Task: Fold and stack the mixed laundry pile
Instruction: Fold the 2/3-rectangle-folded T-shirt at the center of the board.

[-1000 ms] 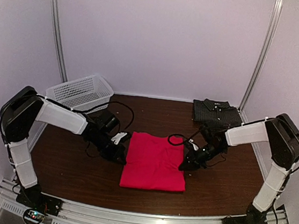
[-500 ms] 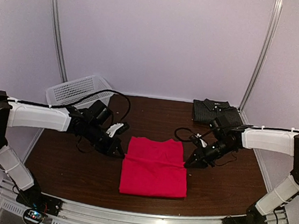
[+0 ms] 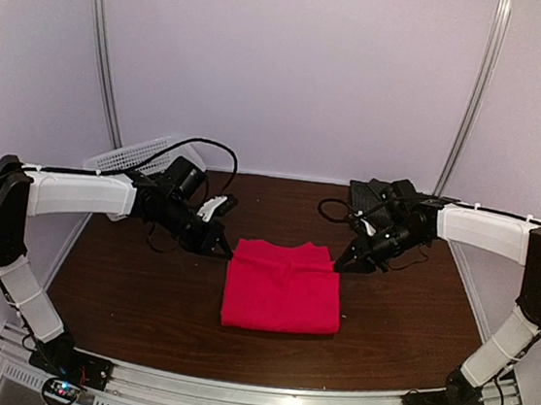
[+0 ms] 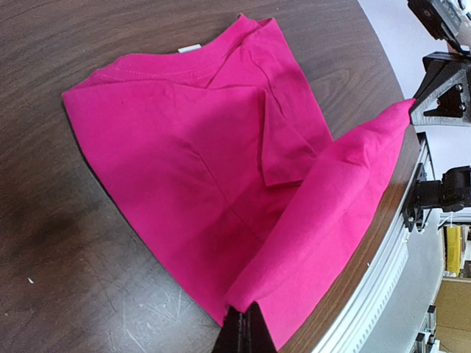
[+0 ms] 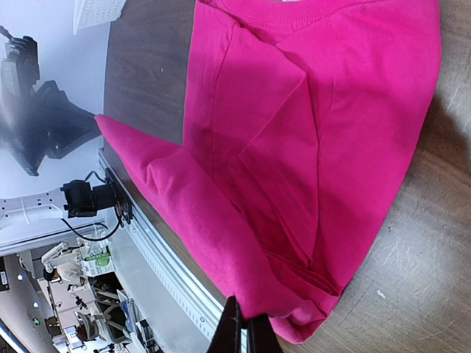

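The red-pink T-shirt (image 3: 282,290) lies partly folded at the table's middle, collar toward the back wall. My left gripper (image 3: 224,249) is shut on one corner of a lifted fold (image 4: 346,213). My right gripper (image 3: 344,263) is shut on the opposite corner (image 5: 221,220), and the fold hangs taut between the two over the shirt's far part. In the left wrist view, the left gripper (image 4: 246,318) pinches the cloth; in the right wrist view, the right gripper (image 5: 243,315) does the same. The dark pinstriped shirt (image 3: 377,195) lies folded at the back right, partly behind the right arm.
A white lattice basket (image 3: 131,155) stands at the back left behind the left arm. Brown tabletop (image 3: 124,288) shows on both sides of the T-shirt. A metal rail (image 3: 248,396) runs along the near edge.
Both grippers have moved toward the back wall, from the T-shirt's sides to its far corners, carrying the fold with them. The arms have stretched out further.
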